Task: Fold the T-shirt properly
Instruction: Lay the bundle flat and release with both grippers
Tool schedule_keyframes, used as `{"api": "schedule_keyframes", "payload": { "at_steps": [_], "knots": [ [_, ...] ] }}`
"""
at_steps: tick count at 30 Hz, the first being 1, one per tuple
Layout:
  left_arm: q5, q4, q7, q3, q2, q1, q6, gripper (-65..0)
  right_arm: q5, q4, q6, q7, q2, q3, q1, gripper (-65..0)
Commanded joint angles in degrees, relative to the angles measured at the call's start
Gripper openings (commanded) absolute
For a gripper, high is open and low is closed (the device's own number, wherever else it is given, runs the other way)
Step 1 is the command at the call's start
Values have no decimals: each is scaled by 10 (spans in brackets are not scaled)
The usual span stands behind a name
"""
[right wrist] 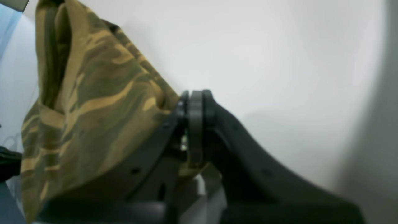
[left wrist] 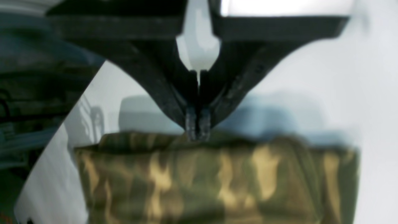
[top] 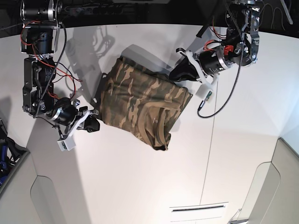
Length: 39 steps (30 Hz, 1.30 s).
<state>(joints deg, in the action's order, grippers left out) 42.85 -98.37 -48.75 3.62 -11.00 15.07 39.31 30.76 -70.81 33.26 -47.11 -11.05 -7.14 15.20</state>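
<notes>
The camouflage T-shirt (top: 140, 100) lies partly folded in the middle of the white table, its collar toward the near edge. My right gripper (top: 96, 124) is at the shirt's left edge. In the right wrist view it (right wrist: 196, 104) is shut, with the cloth (right wrist: 93, 109) bunched against its fingers and hanging from them. My left gripper (top: 176, 74) is at the shirt's far right corner. In the left wrist view its closed tips (left wrist: 198, 130) pinch the top edge of the shirt (left wrist: 217, 180), which looks raised a little off the table.
The white table (top: 140, 177) reaches around the shirt, with a seam (top: 211, 140) running down its right part and a slot (top: 198, 208) near the front. Dark clutter (left wrist: 31, 93) lies beyond the table's edge. Cables hang from both arms.
</notes>
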Motion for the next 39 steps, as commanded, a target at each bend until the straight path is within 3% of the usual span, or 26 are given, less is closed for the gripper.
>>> {"api": "schedule_keyframes", "payload": {
  "at_steps": [1, 7, 12, 18, 26, 35, 39],
  "knots": [
    [1, -3, 14, 2, 5, -5, 7, -650, 5, -7, 6, 13, 0, 2, 12, -650],
    [-26, 60, 14, 2, 24, -46, 7, -650, -15, -6, 6, 13, 26, 32, 11, -650],
    [-77, 121, 14, 2, 24, -106, 7, -650, -35, 1, 6, 8, 24, 70, 5, -650],
    [-111, 203, 44, 2, -4, -170, 0, -650, 13, -2, 6, -17, 24, 72, -28, -650],
    [-112, 231, 44, 2, -15, -230, -3, -650, 83, -42, 13, -41, 28, 72, -94, -650],
    [-108, 229, 39, 2, -16, -240, -5, -650, 89, -136, 12, -53, 52, 71, -170, -650],
    [-73, 212, 20, 2, -30, -240, -6, -650, 78, -171, 10, -59, 52, 65, -176, -650]
  ]
}}
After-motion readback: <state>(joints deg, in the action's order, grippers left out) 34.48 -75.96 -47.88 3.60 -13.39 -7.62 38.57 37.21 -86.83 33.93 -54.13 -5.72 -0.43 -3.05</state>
